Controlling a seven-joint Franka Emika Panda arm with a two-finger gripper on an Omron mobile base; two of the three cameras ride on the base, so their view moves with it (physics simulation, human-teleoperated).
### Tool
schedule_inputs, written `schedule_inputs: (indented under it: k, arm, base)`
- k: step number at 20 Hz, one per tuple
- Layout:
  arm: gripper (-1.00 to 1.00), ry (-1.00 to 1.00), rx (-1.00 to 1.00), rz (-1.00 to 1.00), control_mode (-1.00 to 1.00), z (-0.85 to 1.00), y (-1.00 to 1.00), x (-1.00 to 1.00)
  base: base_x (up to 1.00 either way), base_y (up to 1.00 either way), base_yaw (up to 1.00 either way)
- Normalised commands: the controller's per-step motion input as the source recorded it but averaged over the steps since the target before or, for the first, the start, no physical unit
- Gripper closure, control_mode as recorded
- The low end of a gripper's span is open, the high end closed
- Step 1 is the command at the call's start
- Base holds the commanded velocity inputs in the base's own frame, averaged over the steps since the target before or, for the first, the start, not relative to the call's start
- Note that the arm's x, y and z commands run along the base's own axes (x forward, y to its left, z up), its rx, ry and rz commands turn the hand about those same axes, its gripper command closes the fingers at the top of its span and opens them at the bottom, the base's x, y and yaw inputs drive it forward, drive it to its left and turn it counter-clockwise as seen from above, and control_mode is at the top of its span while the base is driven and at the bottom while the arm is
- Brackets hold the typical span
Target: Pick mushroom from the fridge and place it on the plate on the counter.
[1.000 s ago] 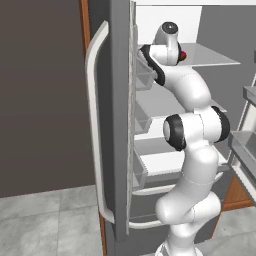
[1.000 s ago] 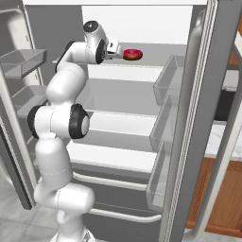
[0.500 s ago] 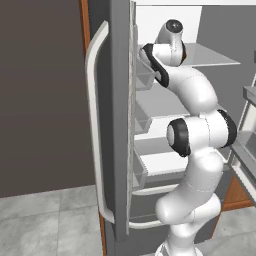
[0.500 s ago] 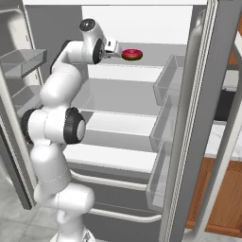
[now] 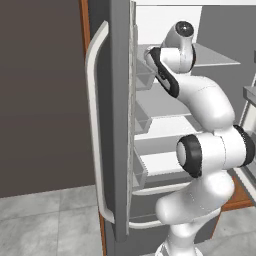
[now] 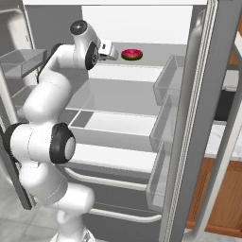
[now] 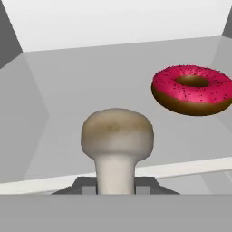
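The beige mushroom (image 7: 117, 136) stands upright right in front of the hand camera, cap up, with its pale stem between my two dark fingertips. My gripper (image 7: 115, 186) is shut on that stem, at the front edge of the top shelf of the open fridge (image 6: 118, 90). From the right base camera, the gripper (image 6: 113, 52) reaches onto that shelf, just left of the red-glazed donut (image 6: 132, 54). The plate is out of view.
The donut (image 7: 192, 89) lies on the shelf behind and right of the mushroom. The fridge door (image 5: 115, 125) with its pale bar handle (image 5: 92, 125) stands open at my left, the door bins (image 6: 163, 127) at my right. A strip of marble counter (image 6: 215, 142) shows beyond.
The hand has drawn back slightly from the donut toward the shelf's front. The arm's elbow has sunk lower. The donut has not moved.
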Motion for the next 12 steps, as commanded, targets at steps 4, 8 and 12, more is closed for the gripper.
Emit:
schedule_inputs:
  k: [4, 8, 12]
  arm:
    - [1.0, 0.0, 0.06, 0.0, -1.0, 0.38, -0.16, -0.73]
    - [1.0, 0.0, 0.04, 0.0, -1.0, 0.23, -0.09, -0.84]
    - [1.0, 0.0, 0.0, 0.0, -1.0, 0.13, 0.0, -0.96]
  base:
    - [0.0, 0.0, 0.0]
    - [0.0, 0.0, 0.0]
    - [0.0, 0.0, 0.0]
